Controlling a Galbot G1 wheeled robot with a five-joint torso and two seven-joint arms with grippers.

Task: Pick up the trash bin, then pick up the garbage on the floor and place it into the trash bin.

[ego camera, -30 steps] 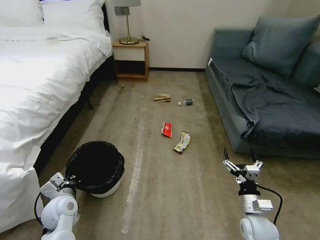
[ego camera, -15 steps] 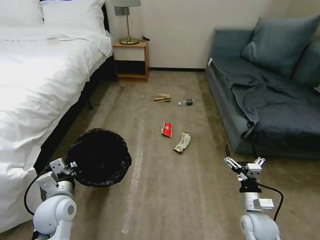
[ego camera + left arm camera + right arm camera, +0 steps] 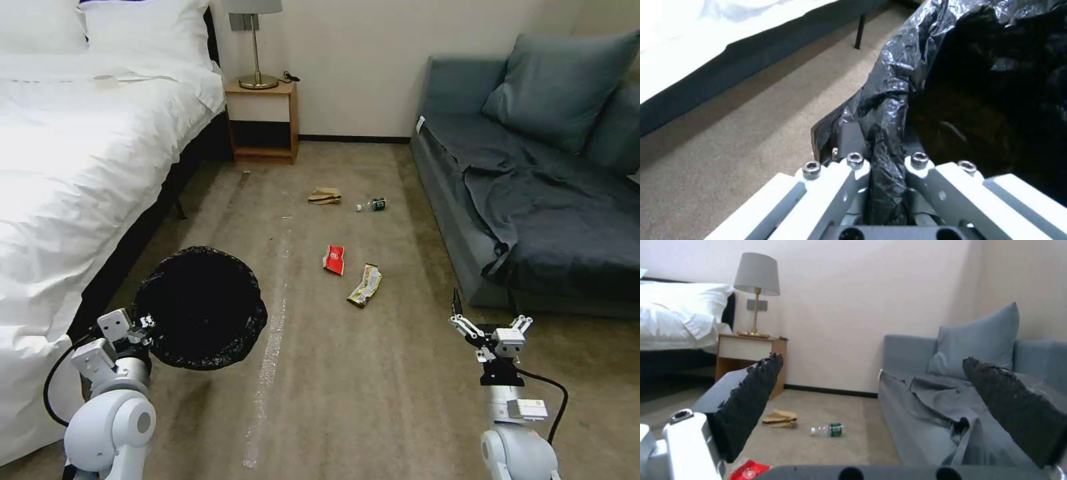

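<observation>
**One bin in the air, four pieces of litter on the carpet**

Two jaws of the left gripper [image 3: 887, 166] are clenched on the folded rim of the round white plastic trash bin [image 3: 199, 307], lined with a crinkly black bag. In the head view the bin hangs above the floor, beside the white bed [image 3: 73, 167], with its mouth tipped toward the camera. The right gripper [image 3: 490, 320] hovers near the grey sofa [image 3: 533, 200] with jaws spread wide and nothing between them.

The garbage lies well apart from both arms: a red snack packet [image 3: 334, 259] and a yellow-and-silver wrapper [image 3: 365, 285] nearer, a crumpled tan paper bag [image 3: 325, 196] and a small clear bottle with green label [image 3: 371, 205] farther.

I judge the grip risky. The jaws pinch the bin's rim wall through thin bag film, so the film could slip or tear and the bin could drop or tilt further.
</observation>
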